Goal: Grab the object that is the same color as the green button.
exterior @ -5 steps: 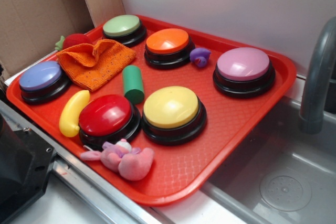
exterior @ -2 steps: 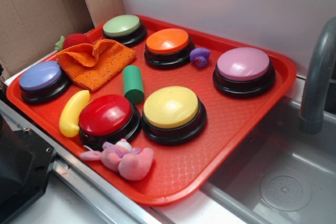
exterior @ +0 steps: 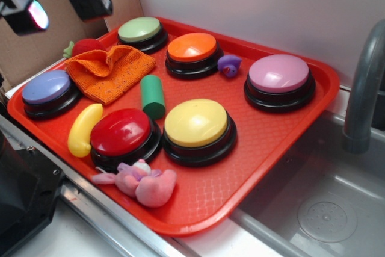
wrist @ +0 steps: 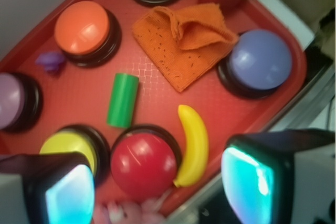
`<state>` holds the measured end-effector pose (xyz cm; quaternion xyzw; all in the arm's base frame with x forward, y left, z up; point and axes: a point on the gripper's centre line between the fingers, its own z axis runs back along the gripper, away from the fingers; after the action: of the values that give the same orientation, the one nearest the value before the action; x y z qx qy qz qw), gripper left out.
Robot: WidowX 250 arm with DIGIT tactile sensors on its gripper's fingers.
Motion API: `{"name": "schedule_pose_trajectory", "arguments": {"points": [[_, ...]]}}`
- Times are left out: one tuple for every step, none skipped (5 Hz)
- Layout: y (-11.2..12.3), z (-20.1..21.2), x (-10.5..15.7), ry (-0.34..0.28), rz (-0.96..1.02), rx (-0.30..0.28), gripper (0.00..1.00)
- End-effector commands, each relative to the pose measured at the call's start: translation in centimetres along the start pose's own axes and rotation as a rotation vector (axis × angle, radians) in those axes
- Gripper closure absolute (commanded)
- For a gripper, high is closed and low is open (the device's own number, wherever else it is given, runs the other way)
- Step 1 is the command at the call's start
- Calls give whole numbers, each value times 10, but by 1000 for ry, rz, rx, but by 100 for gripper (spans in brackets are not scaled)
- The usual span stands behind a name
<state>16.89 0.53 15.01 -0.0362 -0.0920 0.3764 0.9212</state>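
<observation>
While our end effector (exterior: pixel 60 5) hangs high over the back left corner of the red tray (exterior: pixel 283 124), its two fingers stand wide apart with nothing between them. In the wrist view the fingertips (wrist: pixel 252 182) show at the bottom corners, their pads glowing a glossy cyan.

We see the dark green cylinder (exterior: pixel 153 96) lying on its side near the middle of the tray, smooth hard plastic with flat ends. It lies between the orange cloth (exterior: pixel 110 70) and the yellow button (exterior: pixel 197 123), just behind the red button (exterior: pixel 121 132), and well apart from the end effector.

We find the green button (exterior: pixel 140 30) at the tray's far edge: a pale, glossy dome on a black round base. The orange button (exterior: pixel 192 47), pink button (exterior: pixel 279 74) and blue button (exterior: pixel 47 86) share that shape.

The tray floor has a fine waffle texture, and its rim is raised and rounded. The cloth is a coarse knit, rumpled into folds. A smooth yellow plastic banana (exterior: pixel 84 128) lies beside the red button, and a soft pink plush toy (exterior: pixel 141 183) rests near the front edge. A small purple lump (exterior: pixel 229 64) lies between the orange and pink buttons, its form unclear to us. Behind the cloth sits a red strawberry-like toy (exterior: pixel 86 46).

We can read no writing or label on anything.
</observation>
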Motion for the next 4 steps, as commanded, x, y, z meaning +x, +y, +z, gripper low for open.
{"name": "schedule_pose_trajectory", "arguments": {"points": [[-17,-62,11,-72,125,-14,0],[-29,-98,18,-82,141,5,0],[-36,-120,24,-93,127,42,0],[-40,-138,39,-74,136,50,0]]}}
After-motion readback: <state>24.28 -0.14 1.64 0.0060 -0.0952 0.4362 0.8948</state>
